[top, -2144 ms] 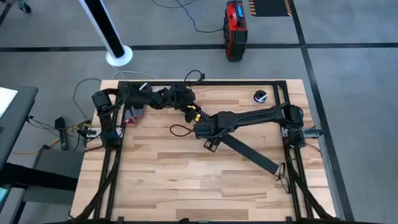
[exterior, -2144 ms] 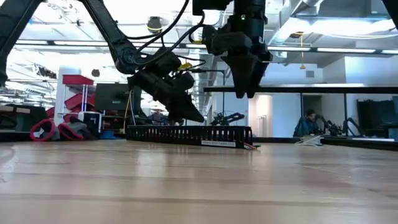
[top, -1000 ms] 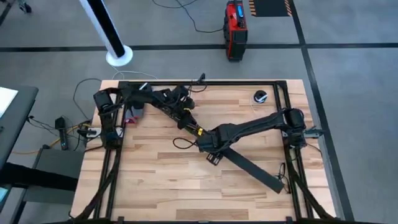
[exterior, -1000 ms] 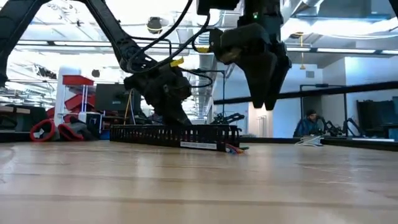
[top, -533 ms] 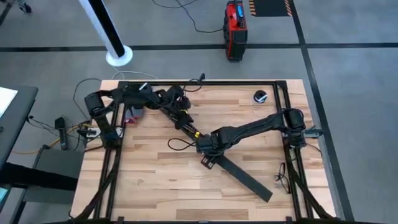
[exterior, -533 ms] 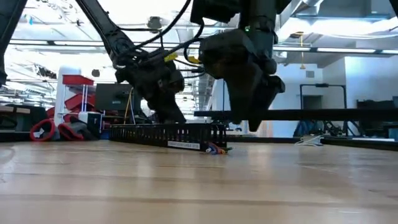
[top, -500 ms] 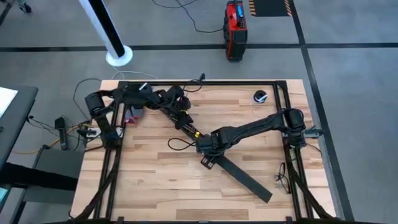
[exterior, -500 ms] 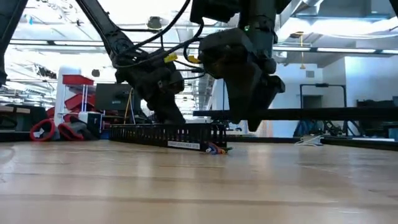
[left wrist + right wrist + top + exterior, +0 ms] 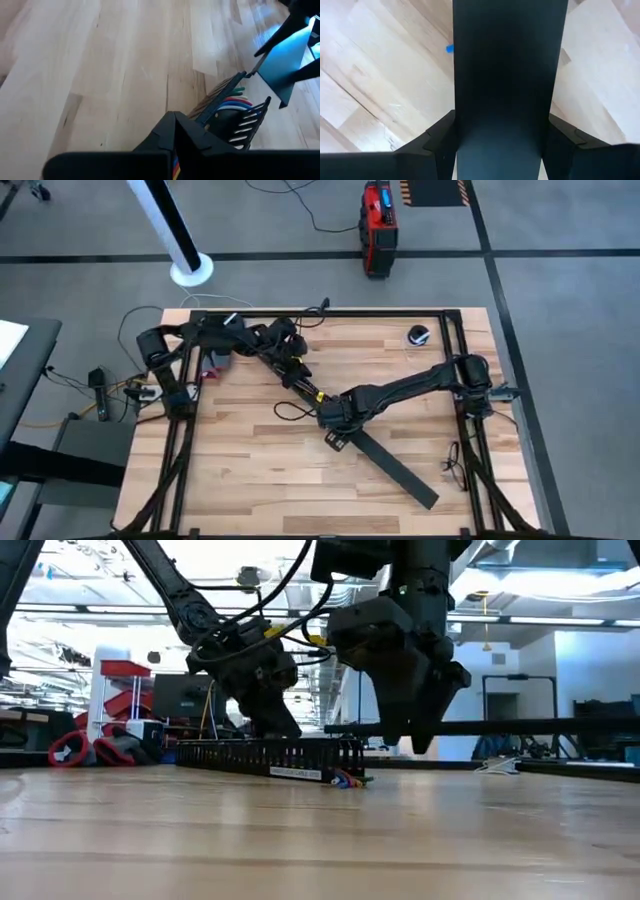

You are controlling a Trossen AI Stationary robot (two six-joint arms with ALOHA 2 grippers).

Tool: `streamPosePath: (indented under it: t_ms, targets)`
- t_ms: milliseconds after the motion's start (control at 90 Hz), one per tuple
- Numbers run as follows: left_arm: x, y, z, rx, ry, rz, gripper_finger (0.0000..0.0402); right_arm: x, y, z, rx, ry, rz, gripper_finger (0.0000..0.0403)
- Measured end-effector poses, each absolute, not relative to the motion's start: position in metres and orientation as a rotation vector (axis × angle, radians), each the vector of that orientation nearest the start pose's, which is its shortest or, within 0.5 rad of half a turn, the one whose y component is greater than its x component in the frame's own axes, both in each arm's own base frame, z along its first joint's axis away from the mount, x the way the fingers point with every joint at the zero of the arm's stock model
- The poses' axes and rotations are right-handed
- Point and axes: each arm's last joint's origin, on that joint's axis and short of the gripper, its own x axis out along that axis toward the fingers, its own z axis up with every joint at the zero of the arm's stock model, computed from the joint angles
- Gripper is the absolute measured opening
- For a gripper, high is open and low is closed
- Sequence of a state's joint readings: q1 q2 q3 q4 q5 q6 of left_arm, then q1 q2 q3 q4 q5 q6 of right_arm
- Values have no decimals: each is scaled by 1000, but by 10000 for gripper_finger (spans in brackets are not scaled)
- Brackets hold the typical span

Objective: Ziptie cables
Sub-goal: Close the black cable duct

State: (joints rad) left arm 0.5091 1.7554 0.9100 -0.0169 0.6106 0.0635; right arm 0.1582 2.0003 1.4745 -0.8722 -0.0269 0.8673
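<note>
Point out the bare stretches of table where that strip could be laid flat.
Bare wood fills the table below the left gripper and beside the flat black strip held by the right gripper. Crowded: the far left, around the slotted channel and cables.

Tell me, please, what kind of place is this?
Probably a robotics lab or workshop inside a large open industrial hall. A pale butcher-block wooden table in a black metal frame stands on a grey taped floor, and the low view shows red shelving under exposed ceiling lights.
</note>
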Motion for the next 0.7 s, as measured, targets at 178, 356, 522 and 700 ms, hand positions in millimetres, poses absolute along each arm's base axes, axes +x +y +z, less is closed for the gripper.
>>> streamPosePath:
  t_ms: [178,356,522,700]
  targets:
    - [302,150,151,-397,713,-117,0,382,59,162,677,1355,-415,196]
    - [302,150,152,-396,714,-113,0,380,55,160,699,1350,-425,196]
    - [302,150,152,-392,714,-107,0,378,56,166,696,1344,-417,196]
    - [302,150,152,-386,713,-96,0,372,59,181,701,1324,-412,196]
